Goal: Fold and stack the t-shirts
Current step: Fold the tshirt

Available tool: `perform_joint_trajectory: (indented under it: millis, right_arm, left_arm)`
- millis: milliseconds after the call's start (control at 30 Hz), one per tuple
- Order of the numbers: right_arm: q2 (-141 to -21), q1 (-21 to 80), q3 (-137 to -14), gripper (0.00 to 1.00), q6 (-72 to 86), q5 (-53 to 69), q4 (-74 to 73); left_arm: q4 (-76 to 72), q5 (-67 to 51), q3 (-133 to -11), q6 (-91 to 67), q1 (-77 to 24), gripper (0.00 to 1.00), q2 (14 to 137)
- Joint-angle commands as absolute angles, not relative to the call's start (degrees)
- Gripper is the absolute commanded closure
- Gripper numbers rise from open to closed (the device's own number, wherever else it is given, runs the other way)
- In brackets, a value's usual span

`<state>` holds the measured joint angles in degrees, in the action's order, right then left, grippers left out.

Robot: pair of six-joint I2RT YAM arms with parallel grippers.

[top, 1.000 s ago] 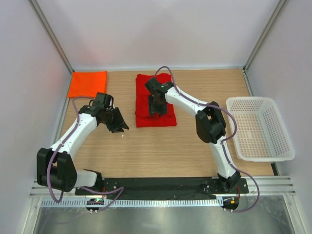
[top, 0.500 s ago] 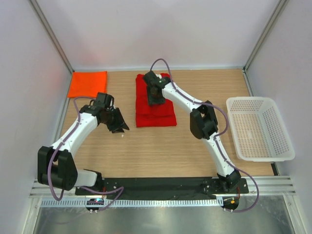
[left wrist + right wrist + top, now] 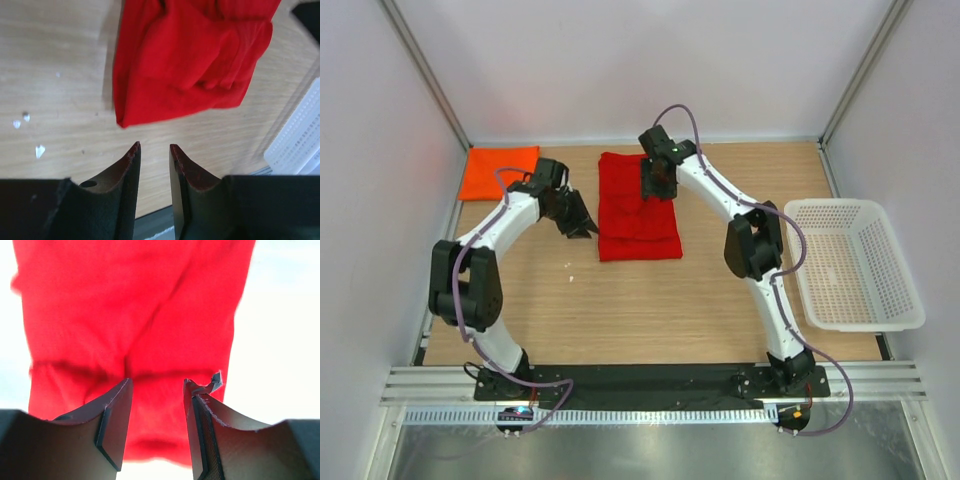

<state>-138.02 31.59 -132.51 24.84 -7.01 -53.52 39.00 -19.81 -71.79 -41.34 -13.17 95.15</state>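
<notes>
A deep red t-shirt (image 3: 638, 215) lies folded into a rectangle at mid-table. A bright orange t-shirt (image 3: 498, 171) lies folded in the far left corner. My left gripper (image 3: 587, 229) hovers at the red shirt's left edge. In the left wrist view its jaws (image 3: 153, 147) stand slightly apart, open and empty, just short of the red shirt's corner (image 3: 190, 65). My right gripper (image 3: 658, 188) hangs over the far part of the red shirt. Its jaws (image 3: 156, 384) are open above the red cloth (image 3: 135, 315), with nothing between them.
A white mesh basket (image 3: 840, 203) stands at the table's right edge; part of it shows in the left wrist view (image 3: 300, 135). Grey walls close in the back and sides. Small white flecks (image 3: 39, 149) lie on the wood near the left gripper.
My left arm swung up and right, bringing its gripper to the red shirt's left edge. My right gripper moved from the shirt's middle toward its far end.
</notes>
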Motion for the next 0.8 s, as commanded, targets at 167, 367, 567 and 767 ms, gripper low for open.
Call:
perform_joint_trajectory:
  millis: [167,367,567,767]
  right_arm:
    - [-122.61,37.17,-114.45,0.49,31.01,-5.62,-49.49]
    - [-118.83,41.13,-105.65,0.55,35.06,-8.52,-42.81]
    - [-119.44,42.01,-103.80,0.66,37.26,-9.14,-41.48]
    - [-121.02,42.28,-103.71,0.66,37.27,-10.10,-40.17]
  left_arm:
    - [38.67,-19.69,-81.39,-41.83,-13.09,0.69,103.18]
    - [37.00,-21.09,-78.58,-43.24,-14.24,0.72,104.06]
    - [35.86,-21.36,-76.55,-43.69,-14.24,0.73,102.92]
    - [36.21,-21.88,-76.82,-43.59,-14.24,0.73,102.83]
